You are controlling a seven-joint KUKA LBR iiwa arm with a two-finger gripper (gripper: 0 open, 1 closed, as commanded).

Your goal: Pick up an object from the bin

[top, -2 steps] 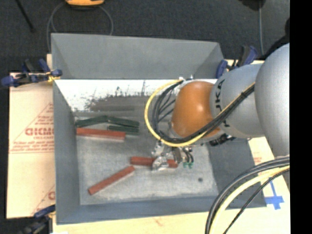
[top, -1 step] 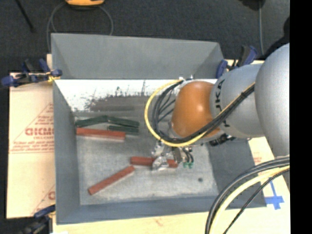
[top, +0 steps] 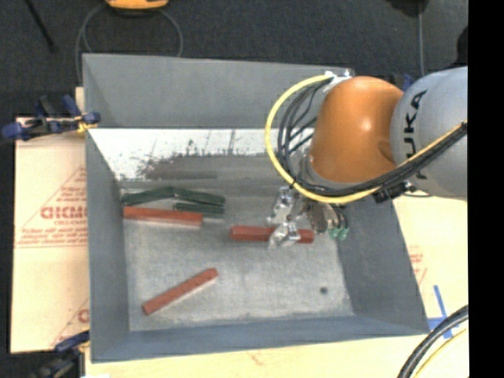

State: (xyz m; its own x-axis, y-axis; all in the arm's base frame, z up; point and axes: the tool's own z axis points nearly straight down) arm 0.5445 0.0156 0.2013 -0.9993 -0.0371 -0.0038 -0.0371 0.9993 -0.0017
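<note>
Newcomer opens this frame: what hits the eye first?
The big orange wrist cover of the arm looms over the right side of the grey metal bin, cables looped round it. Under it the gripper is down at the right end of a flat red-brown bar mid-bin. At the view's left, dark green bars lie beside a second red-brown bar, and a slanted red-brown bar lies alone near the front.

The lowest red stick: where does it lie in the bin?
The lowest red stick lies tilted in the lower left of the bin, alone, below the green sticks.
</note>
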